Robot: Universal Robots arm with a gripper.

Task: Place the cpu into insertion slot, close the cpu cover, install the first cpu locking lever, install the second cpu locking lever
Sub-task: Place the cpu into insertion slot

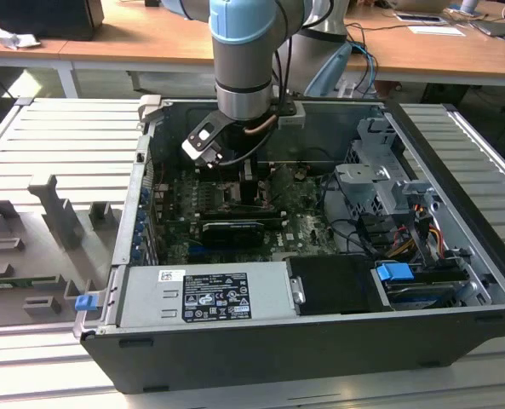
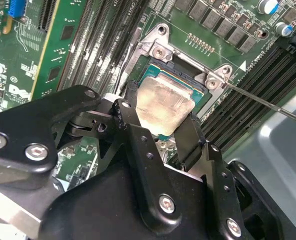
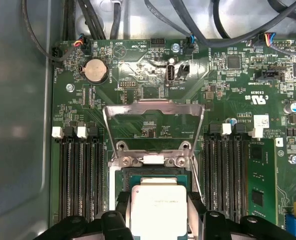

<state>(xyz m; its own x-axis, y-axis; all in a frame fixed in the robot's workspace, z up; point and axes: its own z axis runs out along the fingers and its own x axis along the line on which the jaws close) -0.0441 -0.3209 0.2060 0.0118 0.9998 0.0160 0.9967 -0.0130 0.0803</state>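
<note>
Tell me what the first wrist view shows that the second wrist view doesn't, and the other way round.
First wrist view: the cover standing open at the slot, a coin battery, and cables along the board's edge. Second wrist view: much of the gripper, black and bolted, and a thin lever swung out from the slot. Both wrist views: the cpu held in the gripper at the slot, with memory slots on either side.

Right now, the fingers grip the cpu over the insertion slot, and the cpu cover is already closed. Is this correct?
Not quite. The cpu cover is open, swung back from the insertion slot, as the first wrist view shows. The fingers do grip the cpu over that slot.
</note>
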